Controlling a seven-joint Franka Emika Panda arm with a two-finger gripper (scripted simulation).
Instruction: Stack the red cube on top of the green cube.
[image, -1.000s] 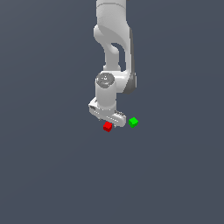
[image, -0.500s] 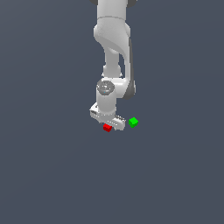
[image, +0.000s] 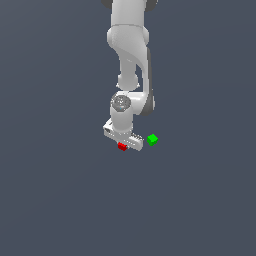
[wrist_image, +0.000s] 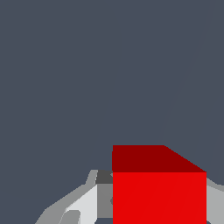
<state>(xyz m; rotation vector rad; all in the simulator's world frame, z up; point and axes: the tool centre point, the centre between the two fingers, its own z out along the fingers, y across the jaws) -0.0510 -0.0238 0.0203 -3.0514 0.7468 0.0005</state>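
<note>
claw (image: 123, 143) lower than before — down over red cube (image: 122, 146) | fingers astride it, clamping unclear | green cube (image: 152, 139) unmoved

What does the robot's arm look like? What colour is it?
The single white arm is made of smooth, rounded, chunky segments with darker grey bands at the joints. One joint carries a round grey cap. At its end is a wide, flat white tool with light grey fingers. No cables or markings show.

bright red cube (image: 122, 146), bright green cube (image: 152, 139), white claw (image: 125, 143)
</note>
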